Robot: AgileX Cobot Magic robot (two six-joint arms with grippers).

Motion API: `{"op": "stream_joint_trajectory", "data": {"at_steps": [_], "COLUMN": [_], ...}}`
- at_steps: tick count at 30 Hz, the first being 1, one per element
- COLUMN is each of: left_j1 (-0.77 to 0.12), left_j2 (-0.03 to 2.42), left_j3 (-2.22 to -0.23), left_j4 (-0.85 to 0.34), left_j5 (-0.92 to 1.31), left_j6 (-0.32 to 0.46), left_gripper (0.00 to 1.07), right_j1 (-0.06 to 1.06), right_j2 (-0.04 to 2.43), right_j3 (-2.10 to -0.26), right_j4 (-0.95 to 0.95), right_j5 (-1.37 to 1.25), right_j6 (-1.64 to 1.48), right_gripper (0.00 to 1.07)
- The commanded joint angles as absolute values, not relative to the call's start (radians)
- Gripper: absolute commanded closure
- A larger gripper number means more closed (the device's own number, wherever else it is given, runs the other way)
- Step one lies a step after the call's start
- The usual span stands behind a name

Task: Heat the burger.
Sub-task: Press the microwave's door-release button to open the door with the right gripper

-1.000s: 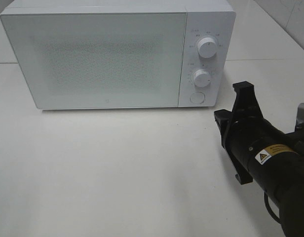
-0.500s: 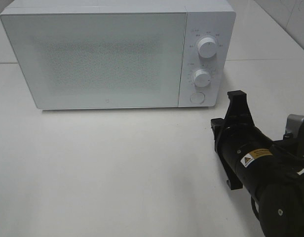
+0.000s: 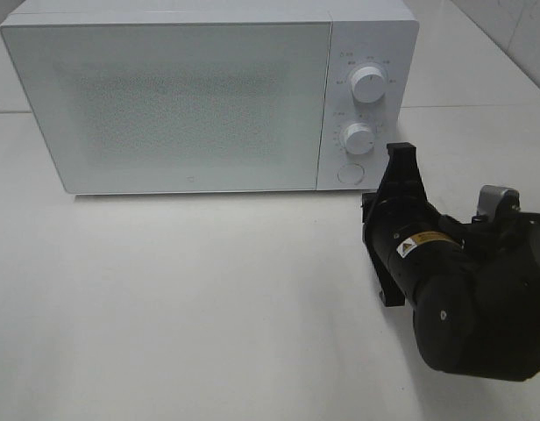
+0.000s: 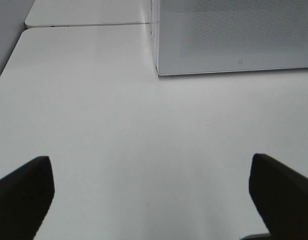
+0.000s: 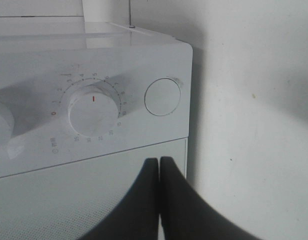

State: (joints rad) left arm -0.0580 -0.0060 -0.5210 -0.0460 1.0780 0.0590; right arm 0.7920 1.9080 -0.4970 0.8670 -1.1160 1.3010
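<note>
While pointing the right pincer (image 5: pixel 159 160), pressed together and empty, toward the round button (image 5: pixel 163 96) on the microwave (image 3: pixel 182 96), watch for a miss: not touching yet, so could slip off the rim or knock the lower dial (image 5: pixel 92 110) just beside it. Could also shove the microwave back across the table (image 3: pixel 209 307) if pushed too hard. Got left pincer (image 4: pixel 150 167) spread wide over the table, pinching nothing. Shut, frosted door (image 3: pixel 165 140); can't read what's inside. Can't find the burger in any view; maybe inside, can't tell.
</note>
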Motion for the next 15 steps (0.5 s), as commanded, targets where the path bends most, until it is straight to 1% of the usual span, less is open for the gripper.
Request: {"op": "stream_joint_trajectory", "data": {"at_steps": [1, 5, 15], "left_j1": [-0.056, -0.056, -0.056], "left_j2": [-0.023, -0.023, -0.023], "left_j3": [-0.519, -0.519, -0.519], "left_j4": [-0.054, -0.054, -0.054], "left_j5": [1.069, 1.069, 1.069], "left_j6": [0.057, 0.057, 0.057], "left_gripper": [0.09, 0.09, 0.09], "right_j1": [0.744, 0.712, 0.700], "right_j2": [1.916, 1.946, 2.016], "right_j3": [-0.551, -0.591, -0.676], "right_j4": [0.855, 0.845, 0.847], "right_j5": [-1.083, -1.070, -1.027], "right_j6": [1.246, 1.244, 1.255], "right_gripper": [1.07, 1.07, 1.07]}}
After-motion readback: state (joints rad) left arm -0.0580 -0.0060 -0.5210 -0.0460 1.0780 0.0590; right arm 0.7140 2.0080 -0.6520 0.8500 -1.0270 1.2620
